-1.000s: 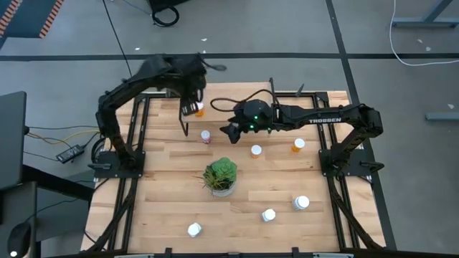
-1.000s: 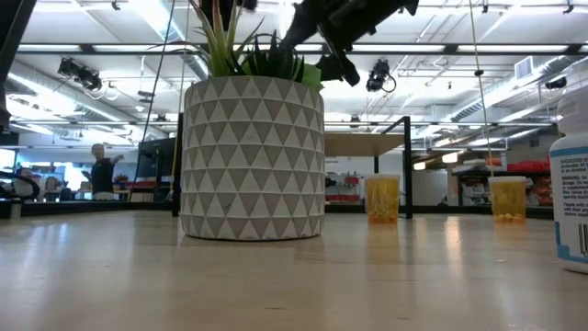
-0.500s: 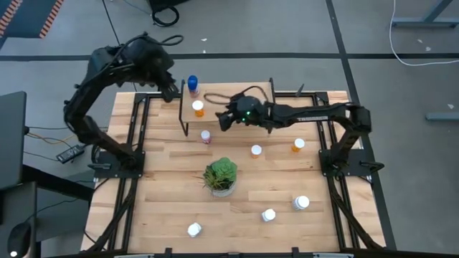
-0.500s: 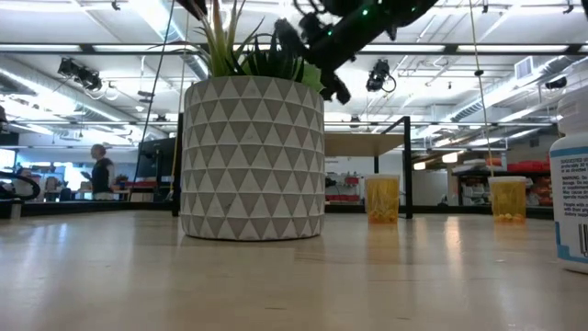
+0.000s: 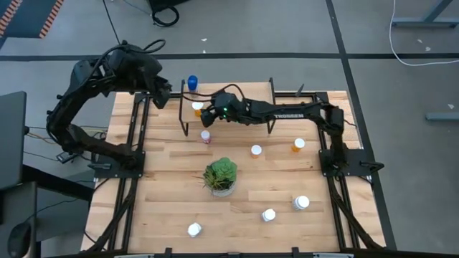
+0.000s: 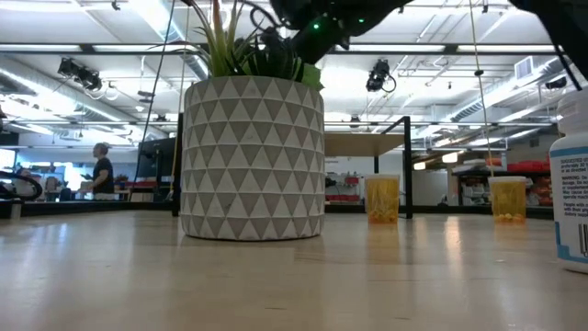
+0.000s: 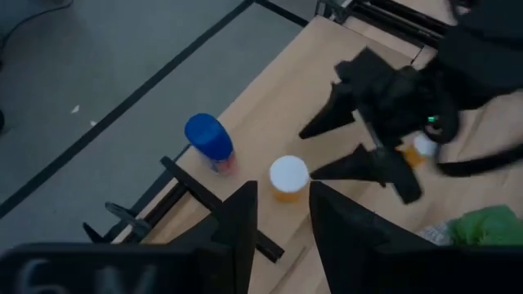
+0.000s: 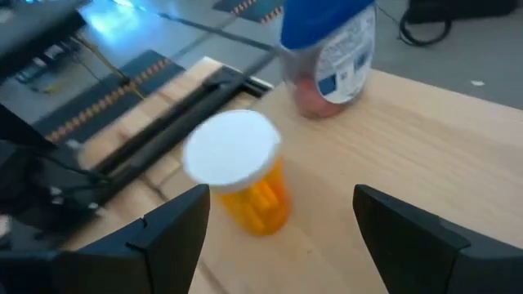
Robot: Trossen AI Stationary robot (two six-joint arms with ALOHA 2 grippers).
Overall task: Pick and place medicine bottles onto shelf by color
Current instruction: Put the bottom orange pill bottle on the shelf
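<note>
Reaching right gripper (image 5: 204,115) now beside shelf's (image 5: 244,93) orange bottle (image 5: 197,108).

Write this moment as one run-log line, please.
left gripper: empty, beside shelf | right gripper: open, at orange bottle | blue-capped bottle: on shelf

Surface (image 5: 165,193): light butcher-block wood, smooth, slight sheen in low view. Shelf (image 5: 247,93): pale wood board, matt, on thin black metal legs. Orange bottle (image 8: 245,184): translucent orange plastic, glossy, smooth white plastic cap. Blue-capped bottle (image 8: 328,53): clear plastic body, glossy paper label, blue plastic cap. Plant pot (image 6: 253,158): matt, rough-looking, grey-white triangle pattern. Right gripper (image 8: 278,233) fingers (image 8: 176,233): black matt plastic. Left gripper (image 7: 279,224): same dark matt finish. Floor (image 5: 287,29): grey, smooth, dull.
</note>
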